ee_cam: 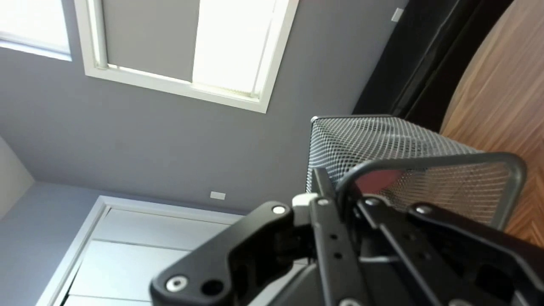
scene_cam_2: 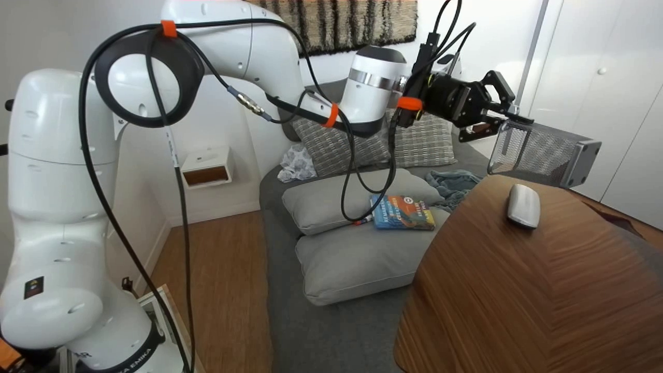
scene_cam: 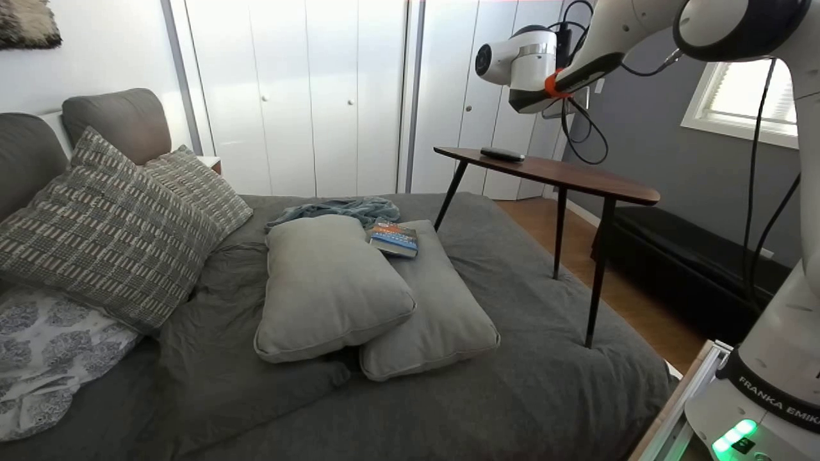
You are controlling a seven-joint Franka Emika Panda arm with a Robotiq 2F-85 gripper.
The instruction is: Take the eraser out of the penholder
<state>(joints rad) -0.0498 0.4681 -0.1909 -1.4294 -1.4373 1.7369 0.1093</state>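
Reaching arm [scene_cam_2: 269, 57]: elbow high, forearm sloping down to the wrist, gripper [scene_cam_2: 514, 115] pointing roughly level.
Jaws: pinching the penholder [scene_cam_2: 546, 150] by its rim.
Penholder: mesh, tipped sideways, held up off the table [scene_cam_2: 492, 290], mouth toward the gripper.
Inside: reddish shape [ee_cam: 378, 180], wrist view; cannot tell whether eraser.

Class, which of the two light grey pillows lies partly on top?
The pillow nearer the patterned cushions: its corner covers part of the other pillow, underneath.

Something red [ee_cam: 378, 180] — in the penholder [ee_cam: 425, 162] — is partly hidden.
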